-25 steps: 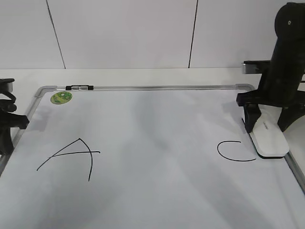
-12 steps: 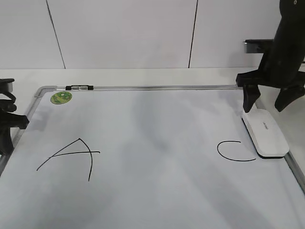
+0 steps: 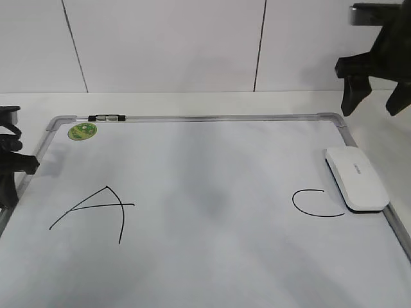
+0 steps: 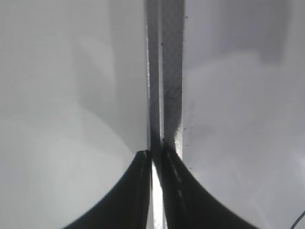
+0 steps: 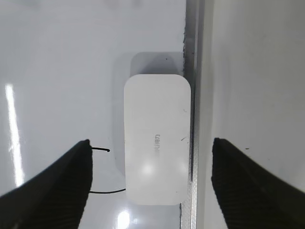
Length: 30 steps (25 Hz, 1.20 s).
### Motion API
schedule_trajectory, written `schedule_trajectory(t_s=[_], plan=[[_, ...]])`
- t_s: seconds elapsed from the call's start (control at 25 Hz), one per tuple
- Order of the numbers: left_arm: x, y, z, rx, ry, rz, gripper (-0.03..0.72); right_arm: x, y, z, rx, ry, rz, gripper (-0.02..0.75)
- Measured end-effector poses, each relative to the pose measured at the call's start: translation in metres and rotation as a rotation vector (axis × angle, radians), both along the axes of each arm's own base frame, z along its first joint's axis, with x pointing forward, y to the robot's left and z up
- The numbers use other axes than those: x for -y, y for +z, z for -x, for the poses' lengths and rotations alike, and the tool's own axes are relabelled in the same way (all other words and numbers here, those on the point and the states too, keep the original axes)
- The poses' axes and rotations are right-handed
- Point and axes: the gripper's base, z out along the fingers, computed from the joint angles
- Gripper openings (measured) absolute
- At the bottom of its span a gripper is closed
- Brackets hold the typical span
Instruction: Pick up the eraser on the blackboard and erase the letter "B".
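Observation:
The white eraser (image 3: 356, 178) lies flat on the blackboard (image 3: 205, 192) at its right edge, beside a black "C" (image 3: 314, 203). It shows in the right wrist view (image 5: 156, 138) against the grey frame. My right gripper (image 3: 376, 102) is open and empty, raised well above the eraser; in its own wrist view the jaws (image 5: 151, 179) straddle the eraser from above. A black "A" (image 3: 96, 212) is at the left. No letter "B" shows on the board. My left gripper (image 4: 155, 155) is shut and empty over the board's left frame.
A round green sticker (image 3: 82, 131) and a small black-and-silver clip (image 3: 107, 118) sit at the board's top left corner. The grey frame (image 5: 194, 114) runs along the eraser's right side. White table lies beyond the board.
My right gripper, low around the eraser a second ago, has risen up and away open. The eraser stays where it lay. The left arm has not moved.

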Motion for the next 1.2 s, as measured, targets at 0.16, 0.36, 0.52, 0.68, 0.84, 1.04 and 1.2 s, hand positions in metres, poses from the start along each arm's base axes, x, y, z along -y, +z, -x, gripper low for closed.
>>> schedule_trajectory(t_s=[0.16,0.36,0.52,0.68,0.84,1.04,1.2], plan=[[0.000,0.000,0.000,0.000,0.000,0.000,0.165,0.001,0.019,0.009,0.049,0.000,-0.005,0.594],[0.000,0.002,-0.002,-0.006,-0.001,0.000,0.271,0.002,0.031,0.015,0.078,0.000,-0.009,0.593],[0.001,0.015,-0.008,-0.021,-0.005,0.003,0.285,0.003,0.037,0.019,0.094,0.000,-0.006,0.593],[0.000,0.042,-0.012,-0.041,-0.022,-0.011,0.288,0.004,0.051,0.027,0.130,0.000,-0.010,0.593],[-0.002,0.059,-0.007,-0.094,-0.033,-0.025,0.290,0.006,0.066,0.045,0.164,0.000,-0.012,0.593],[-0.002,0.080,0.003,-0.050,-0.031,-0.019,0.287,0.009,0.085,0.083,0.212,0.000,-0.026,0.592],[-0.001,0.098,0.027,-0.013,-0.025,-0.002,0.287,0.012,0.094,0.121,0.241,-0.002,-0.046,0.592]])
